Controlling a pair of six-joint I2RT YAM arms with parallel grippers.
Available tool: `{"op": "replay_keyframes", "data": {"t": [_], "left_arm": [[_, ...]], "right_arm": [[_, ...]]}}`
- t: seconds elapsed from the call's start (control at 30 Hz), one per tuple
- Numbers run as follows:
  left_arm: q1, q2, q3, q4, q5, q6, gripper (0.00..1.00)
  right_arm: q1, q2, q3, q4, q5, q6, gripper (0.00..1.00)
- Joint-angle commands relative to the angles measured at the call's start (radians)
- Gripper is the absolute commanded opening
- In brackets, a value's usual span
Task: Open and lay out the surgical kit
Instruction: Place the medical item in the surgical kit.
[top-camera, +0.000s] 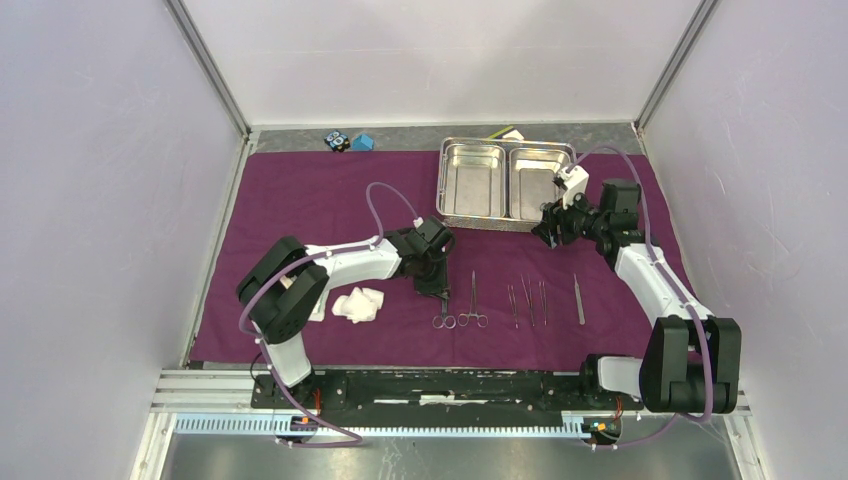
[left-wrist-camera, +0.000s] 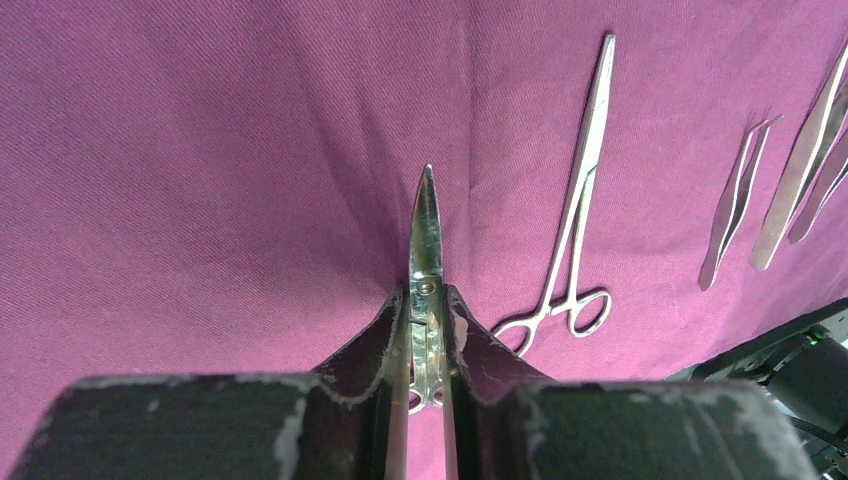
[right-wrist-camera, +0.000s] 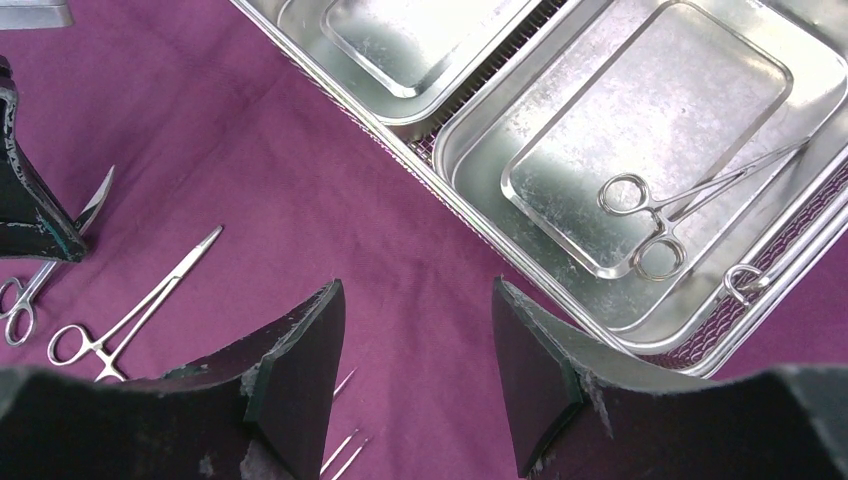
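Observation:
The dark-purple cloth wrap (top-camera: 300, 200) lies spread flat over the table. The steel tray (top-camera: 506, 180) stands at the back centre-right. One clamp (right-wrist-camera: 660, 210) lies in one of its compartments. My left gripper (top-camera: 440, 285) (left-wrist-camera: 428, 300) is low over the cloth, shut on slim scissors (left-wrist-camera: 427, 235) at the pivot, blades pointing away. Right of them lie a clamp (top-camera: 473, 300) (left-wrist-camera: 580, 200) and a row of tweezers (top-camera: 528, 300) (left-wrist-camera: 738, 200). White gauze wads (top-camera: 358, 304) sit beside the left arm. My right gripper (top-camera: 553, 232) (right-wrist-camera: 418, 290) hangs open over bare cloth beside the tray's front rim (right-wrist-camera: 405, 135).
Small blue and black blocks (top-camera: 348, 141) sit at the back beyond the cloth, and a small yellowish block (top-camera: 503, 132) behind the tray. White walls close in the table on three sides. A scalpel handle (top-camera: 579, 300) lies at the right end of the row.

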Motion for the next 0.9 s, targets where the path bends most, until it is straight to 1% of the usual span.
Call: {"op": "replay_keyframes", "data": {"t": [0.0, 0.4, 0.87], "left_arm": [[-0.003, 0.005, 0.03, 0.006, -0.003, -0.024, 0.03], [-0.003, 0.008, 0.034, 0.006, -0.004, -0.023, 0.1], [-0.001, 0.008, 0.035, 0.008, -0.01, -0.019, 0.15]], "right_arm": [[-0.008, -0.012, -0.013, 0.044, -0.023, -0.005, 0.62], [-0.012, -0.008, -0.016, 0.045, -0.03, -0.005, 0.62], [-0.017, -0.007, -0.021, 0.048, -0.034, -0.003, 0.62]]}}
